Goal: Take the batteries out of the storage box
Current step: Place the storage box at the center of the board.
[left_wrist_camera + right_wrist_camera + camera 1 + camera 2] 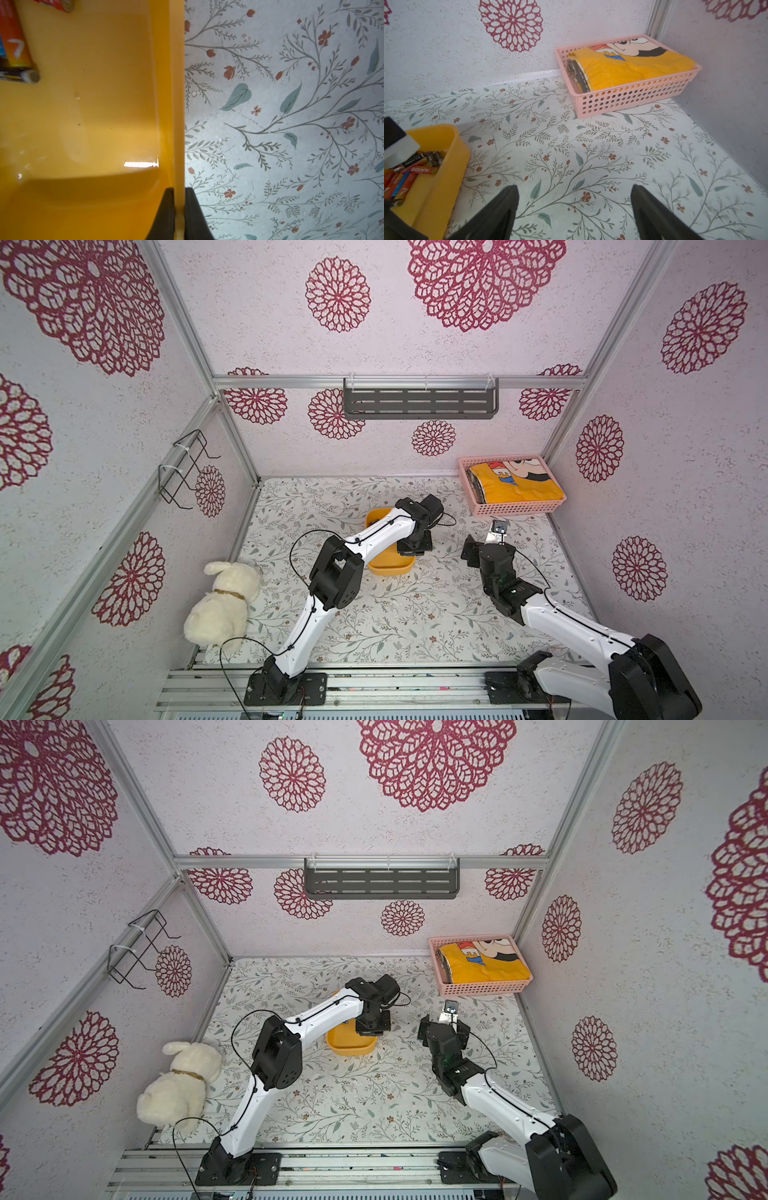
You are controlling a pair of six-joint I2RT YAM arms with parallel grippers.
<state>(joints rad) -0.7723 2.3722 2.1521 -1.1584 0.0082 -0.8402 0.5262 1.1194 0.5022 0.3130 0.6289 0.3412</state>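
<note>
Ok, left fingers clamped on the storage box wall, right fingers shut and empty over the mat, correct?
No: the right fingers are open, not shut, and empty over the mat; the right wrist view shows it. Left fingers are clamped on the storage box wall.

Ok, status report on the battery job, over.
Left gripper shut on box wall. Right gripper open, empty, above table. Batteries in box. Left arm across box top.

Left arm (328, 1011) over storage box (353, 1046) (yellow tray); right arm (490, 1094) nearby.
</note>
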